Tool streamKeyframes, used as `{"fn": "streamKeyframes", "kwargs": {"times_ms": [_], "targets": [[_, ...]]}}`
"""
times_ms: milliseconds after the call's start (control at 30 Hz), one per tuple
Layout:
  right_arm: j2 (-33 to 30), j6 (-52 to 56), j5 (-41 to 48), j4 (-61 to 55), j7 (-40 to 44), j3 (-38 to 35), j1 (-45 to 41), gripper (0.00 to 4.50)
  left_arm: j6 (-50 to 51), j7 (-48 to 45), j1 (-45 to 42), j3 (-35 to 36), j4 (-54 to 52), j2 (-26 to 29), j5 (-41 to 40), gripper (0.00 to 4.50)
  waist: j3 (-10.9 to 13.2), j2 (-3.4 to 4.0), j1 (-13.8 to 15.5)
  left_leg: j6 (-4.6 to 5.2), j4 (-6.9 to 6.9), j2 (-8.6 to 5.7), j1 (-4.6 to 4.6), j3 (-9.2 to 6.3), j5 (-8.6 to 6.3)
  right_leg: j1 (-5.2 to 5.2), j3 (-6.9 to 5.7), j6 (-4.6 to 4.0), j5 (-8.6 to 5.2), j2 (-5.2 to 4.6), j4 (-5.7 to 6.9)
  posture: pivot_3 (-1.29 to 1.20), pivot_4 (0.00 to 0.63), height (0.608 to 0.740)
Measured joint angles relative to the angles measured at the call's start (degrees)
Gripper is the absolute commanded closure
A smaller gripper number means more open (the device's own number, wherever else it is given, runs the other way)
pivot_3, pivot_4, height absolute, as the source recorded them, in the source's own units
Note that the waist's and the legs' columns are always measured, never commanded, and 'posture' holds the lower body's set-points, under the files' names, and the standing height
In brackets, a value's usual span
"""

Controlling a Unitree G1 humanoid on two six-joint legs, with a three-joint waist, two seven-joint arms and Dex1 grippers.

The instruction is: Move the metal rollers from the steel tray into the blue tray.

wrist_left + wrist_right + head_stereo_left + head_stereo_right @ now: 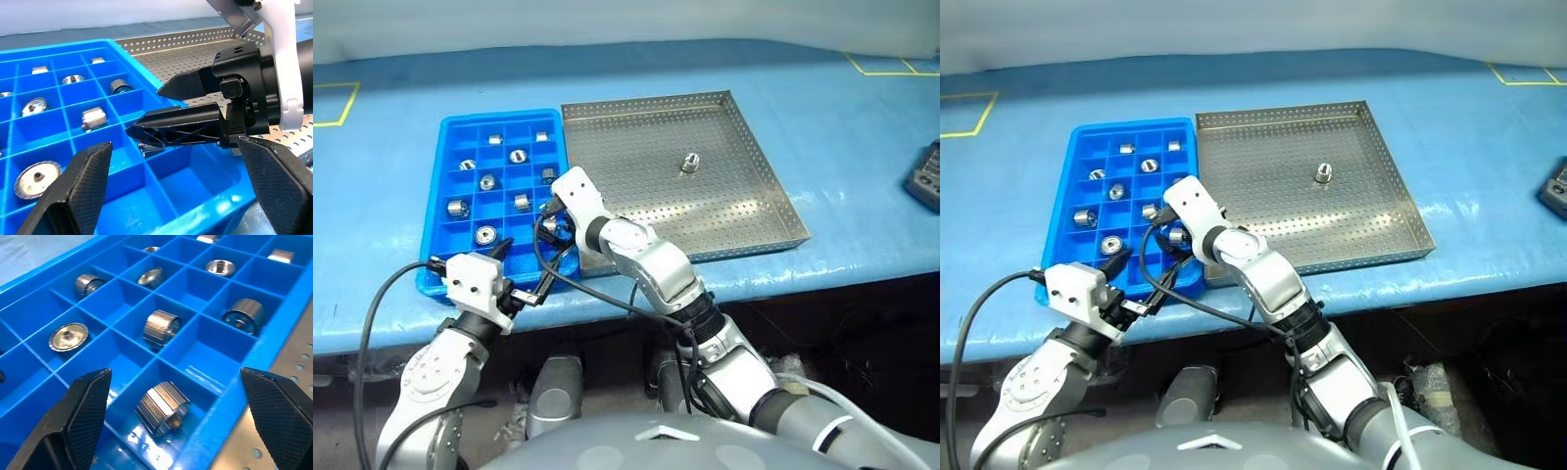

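Silver rollers in blue tray, one roller upright in steel tray

A blue-covered table with yellow tape marks, under a pale wall

light: bright, even | glare: blue tray floor | near fingertips soft
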Motion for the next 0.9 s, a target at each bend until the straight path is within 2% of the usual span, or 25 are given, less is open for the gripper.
{"fn": "streamKeyframes", "kwargs": {"times_ms": [200,367,533,733,900], "targets": [[-0.2,-7.8,-1.9,5.1,-13.7,-11.3,-1.8,0.04,0.1,-0.1,-1.5,-0.7,0.7,0.1,0.0,0.00,0.0,0.02,-0.3,0.03,-0.28,0.08,0.02,-0.16,-0.09,-0.08,-0.06,-0.25,-0.14,0.22,0.11,0.19,0.150,0.740],[-1.1,-16.3,-4.2,20.3,-24.0,-18.0,-10.9,0.04,0.2,-0.5,-4.1,-3.2,1.3,0.8,0.2,0.00,0.1,0.14,-1.5,0.04,-0.19,0.08,0.08,-0.15,-0.09,0.00,-0.03,-0.25,-0.14,0.23,0.15,0.18,0.150,0.740],[-1.6,-25.7,-4.3,35.8,-29.7,-24.1,-19.8,0.04,0.2,-0.5,-6.8,-6.4,1.7,0.9,0.3,0.00,0.1,0.15,-2.1,0.06,-0.22,0.07,0.11,-0.17,-0.09,0.06,-0.02,-0.25,-0.13,0.25,0.17,0.18,0.150,0.740],[-3.7,-32.9,-3.0,52.2,-35.8,-30.4,-26.3,0.04,1.0,-0.2,-8.2,-9.6,2.5,0.6,0.4,0.00,0.1,0.20,-2.6,0.10,-0.22,0.04,0.08,-0.17,-0.11,0.06,0.03,-0.26,-0.13,0.25,0.14,0.18,0.150,0.740],[-6.1,-37.1,-1.9,61.0,-38.8,-34.0,-29.6,0.04,1.2,0.5,-8.3,-11.2,2.5,0.3,0.7,0.00,0.1,0.21,-3.0,0.11,-0.22,0.05,0.12,-0.17,-0.12,0.08,0.05,-0.26,-0.13,0.28,0.17,0.19,0.150,0.740]]}}
